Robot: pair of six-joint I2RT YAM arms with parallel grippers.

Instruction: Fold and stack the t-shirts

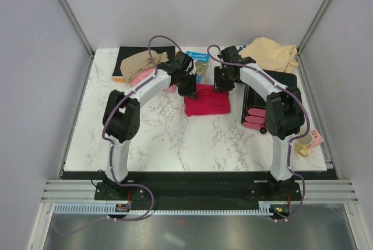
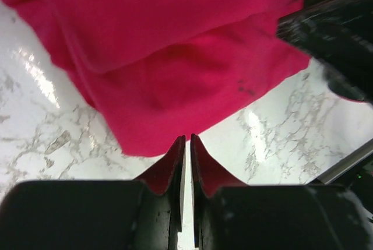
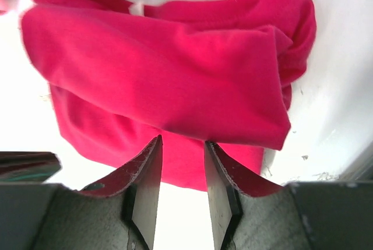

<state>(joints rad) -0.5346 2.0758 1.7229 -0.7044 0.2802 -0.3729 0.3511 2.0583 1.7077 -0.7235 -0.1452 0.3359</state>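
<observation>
Crimson t-shirt (image 1: pixel 207 101), folded on tabletop (image 1: pixel 175 139) | judged soft, light, limp | best hold: doubled near edge | left claw (image 2: pixel 187 139) barely parted, empty | right claw (image 3: pixel 182 142) spread, empty

A white marble-patterned table (image 1: pixel 175 139) carries everything. Near its middle lies a folded crimson red cloth t-shirt (image 1: pixel 207 104). Just behind it is a blue illustrated book (image 1: pixel 199 57). A flat black mat (image 1: pixel 129 53) sits in the far left corner, and a pink cloth t-shirt (image 1: pixel 139 77) spills from it onto the marble. A crumpled pale peach-cream t-shirt (image 1: pixel 271 53) fills the far right corner. Along the right side lie a black tray (image 1: pixel 250 94) and, nearer, a yellow mug (image 1: pixel 303 145).
</observation>
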